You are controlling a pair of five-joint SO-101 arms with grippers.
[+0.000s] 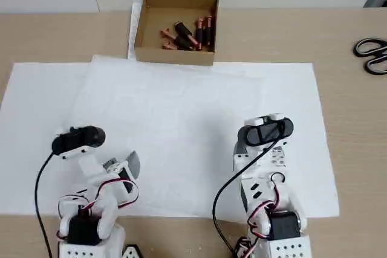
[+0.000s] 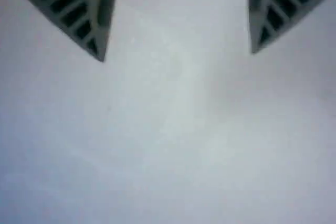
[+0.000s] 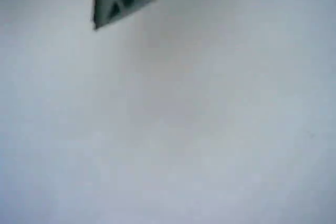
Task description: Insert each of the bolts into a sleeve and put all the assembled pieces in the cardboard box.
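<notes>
The cardboard box (image 1: 175, 56) stands at the far middle of the table. Several assembled pieces (image 1: 188, 34), black sleeves with copper-coloured bolts, lie in its right half. My left gripper (image 2: 176, 53) is open over bare white paper with nothing between its fingers; in the high view the left gripper (image 1: 121, 164) sits near the front left, one grey finger splayed out. My right gripper (image 3: 97, 22) shows as one dark tip over bare paper and looks open, holding nothing. The right arm (image 1: 266, 149) is folded back at the front right.
A large white paper sheet (image 1: 181, 119) covers the table between the arms and the box. Black-handled scissors (image 1: 372, 54) lie on the wood at the far right edge. A smaller white sheet (image 1: 134, 22) pokes out behind the box's left side.
</notes>
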